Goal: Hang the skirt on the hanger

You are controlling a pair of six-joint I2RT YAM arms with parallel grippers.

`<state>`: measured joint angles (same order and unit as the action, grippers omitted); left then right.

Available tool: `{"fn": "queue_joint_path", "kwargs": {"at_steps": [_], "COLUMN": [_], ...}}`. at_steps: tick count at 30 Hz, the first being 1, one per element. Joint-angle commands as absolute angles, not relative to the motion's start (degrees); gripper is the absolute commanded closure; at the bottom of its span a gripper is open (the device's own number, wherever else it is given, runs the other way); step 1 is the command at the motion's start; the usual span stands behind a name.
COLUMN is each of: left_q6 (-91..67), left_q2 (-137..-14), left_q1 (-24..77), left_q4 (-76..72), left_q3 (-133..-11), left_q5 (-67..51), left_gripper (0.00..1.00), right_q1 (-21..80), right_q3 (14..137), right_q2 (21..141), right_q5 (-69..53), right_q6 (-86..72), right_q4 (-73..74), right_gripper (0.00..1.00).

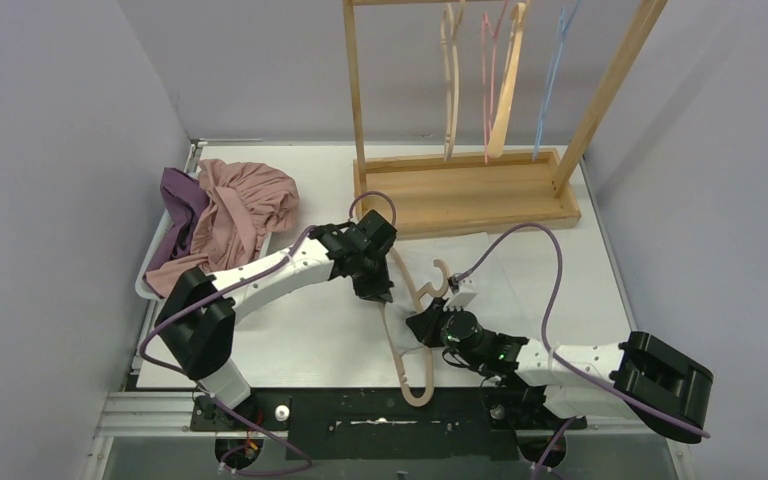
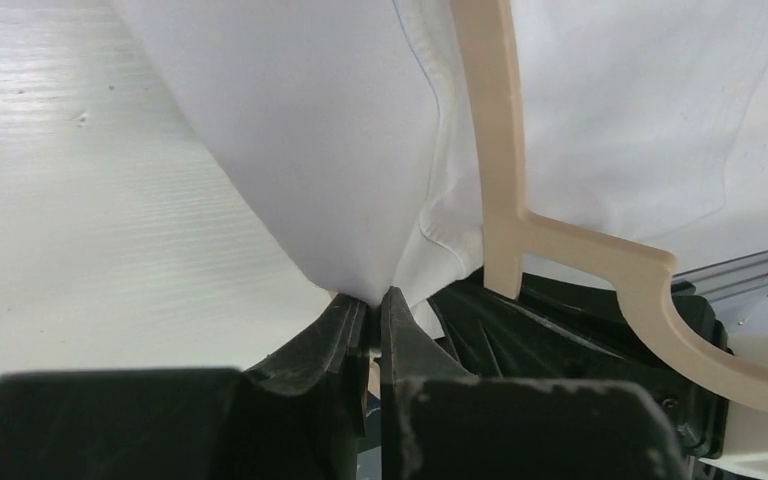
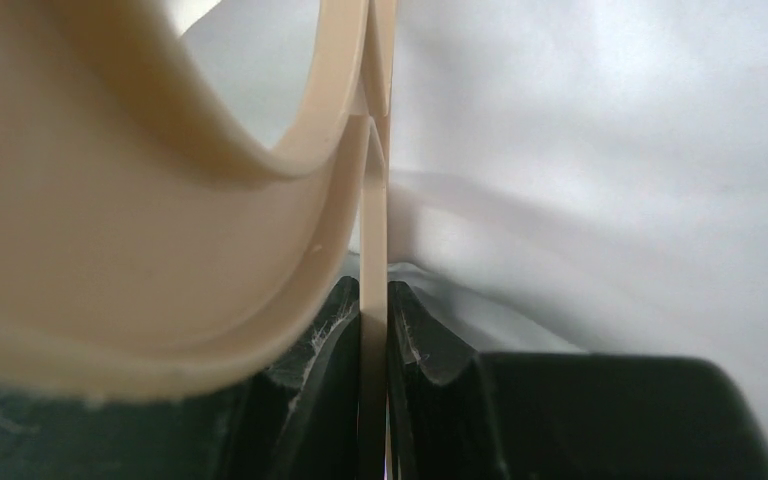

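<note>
The white skirt (image 2: 310, 120) lies on the table's middle, faint against the white top in the top view (image 1: 508, 265). My left gripper (image 2: 372, 297) is shut on a pinched fold of its edge and sits just left of the hanger (image 1: 375, 285). The beige hanger (image 1: 407, 345) lies over the skirt, its hook toward the right. Its arm crosses the left wrist view (image 2: 500, 150). My right gripper (image 3: 373, 292) is shut on the hanger's thin bar (image 3: 372, 220), gripping it near its middle (image 1: 426, 326). White skirt cloth (image 3: 610, 150) fills the space behind it.
A white bin (image 1: 146, 275) with pink and purple clothes (image 1: 230, 210) stands at the left edge. A wooden rack (image 1: 465, 190) with several hangers (image 1: 500, 80) hanging from it occupies the back. Purple cables (image 1: 550, 270) loop above the right arm.
</note>
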<state>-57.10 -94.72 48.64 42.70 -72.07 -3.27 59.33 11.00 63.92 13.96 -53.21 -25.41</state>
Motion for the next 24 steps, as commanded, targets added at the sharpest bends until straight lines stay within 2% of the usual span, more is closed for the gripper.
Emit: {"fn": "queue_joint_path", "kwargs": {"at_steps": [1, 8, 13, 16, 21, 24], "left_q6": [-53.38, -47.40, -46.18, -47.90, -49.71, -49.81], "left_q2": [-89.97, -85.61, -85.99, -85.45, -84.34, -84.50], "left_q1": [45.84, 38.00, 36.82, 36.79, 36.61, 36.45], "left_q4": [45.24, 47.15, 46.20, 44.08, 41.10, 42.22], "left_q3": [-71.94, -68.15, -66.58, -61.41, -53.77, -53.31], "left_q5": [-3.10, -5.59, -9.02, -9.97, -8.94, -5.53], "left_gripper": [1.00, 1.00, 1.00, 0.86, 0.77, 0.66], "right_q1": [59.14, 58.28, 56.51, 56.34, 56.31, 56.27], "right_q3": [14.09, 15.39, 17.66, 19.30, 24.37, 27.71], "right_q2": [62.74, 55.20, 52.35, 52.63, 53.62, 54.13], "right_q5": [14.39, 16.23, 15.09, 15.96, 22.24, 25.43], "right_q6": [-50.29, -48.26, -45.93, -46.61, -51.67, -53.40], "right_q4": [-19.24, -5.40, 1.09, 4.03, 11.90, 15.35], "right_gripper": [1.00, 1.00, 1.00, 1.00, 1.00, 1.00]}}
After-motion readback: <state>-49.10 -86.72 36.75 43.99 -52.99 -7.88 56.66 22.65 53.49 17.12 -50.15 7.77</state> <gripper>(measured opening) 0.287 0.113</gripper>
